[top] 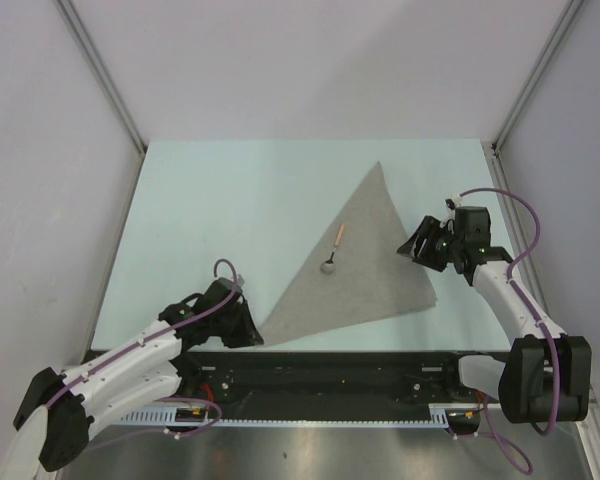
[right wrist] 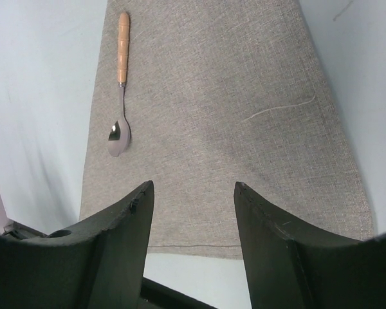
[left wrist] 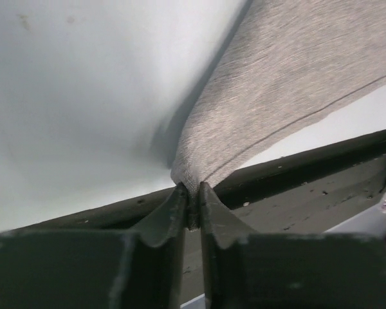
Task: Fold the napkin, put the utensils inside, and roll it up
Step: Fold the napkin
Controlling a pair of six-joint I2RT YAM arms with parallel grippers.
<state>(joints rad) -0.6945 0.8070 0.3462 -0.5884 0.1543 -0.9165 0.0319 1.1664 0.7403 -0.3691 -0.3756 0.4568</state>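
The light-grey napkin [top: 365, 265] lies folded into a triangle on the pale table. A spoon [top: 334, 250] with a wooden handle lies on it near its left edge; it also shows in the right wrist view [right wrist: 119, 96]. My left gripper [top: 252, 335] is shut on the napkin's near-left corner [left wrist: 192, 183] at the table's front edge. My right gripper [top: 417, 246] is open and empty, hovering over the napkin's right side [right wrist: 231, 116].
The table's [top: 210, 200] front edge meets a black rail [top: 360, 375] between the arm bases. Grey walls and metal frame posts [top: 100, 70] enclose the table on three sides.
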